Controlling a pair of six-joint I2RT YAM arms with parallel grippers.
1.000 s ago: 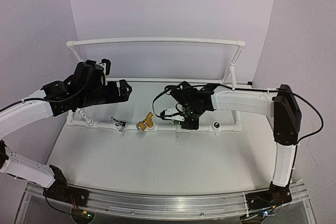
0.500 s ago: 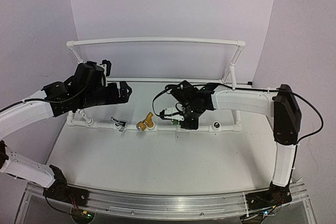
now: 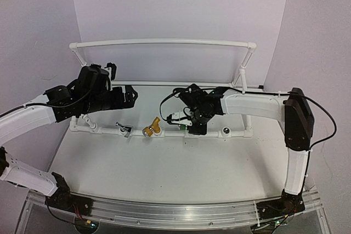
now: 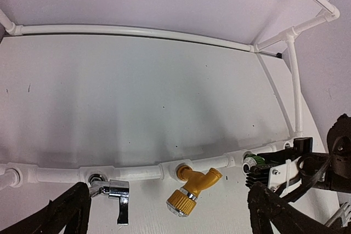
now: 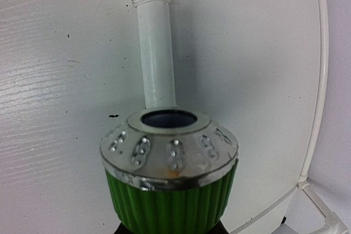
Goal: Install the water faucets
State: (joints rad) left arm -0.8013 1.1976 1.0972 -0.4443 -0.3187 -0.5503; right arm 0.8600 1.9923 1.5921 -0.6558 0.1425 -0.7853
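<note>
The green faucet (image 3: 181, 126) sits at the near rail of the white pipe frame (image 3: 164, 41), just right of the middle. It is clamped in the right gripper (image 3: 187, 124), whose fingers stand narrow around it. From the right wrist, its ribbed green body and metal collar with a dark bore fill the lower centre, and a white pipe runs away beyond it. Left of it on the same rail, the brass faucet (image 3: 151, 129) juts from its socket toward the near side, and further left the silver faucet (image 3: 125, 129) does likewise. The left gripper (image 3: 120, 82) hovers above the rail's left end, fingers spread wide and holding nothing. The frame rests on the white table (image 3: 175, 173). Compared with a second ago and half a second ago, nothing has visibly shifted: both arms and all three faucets are in the same places.
</note>
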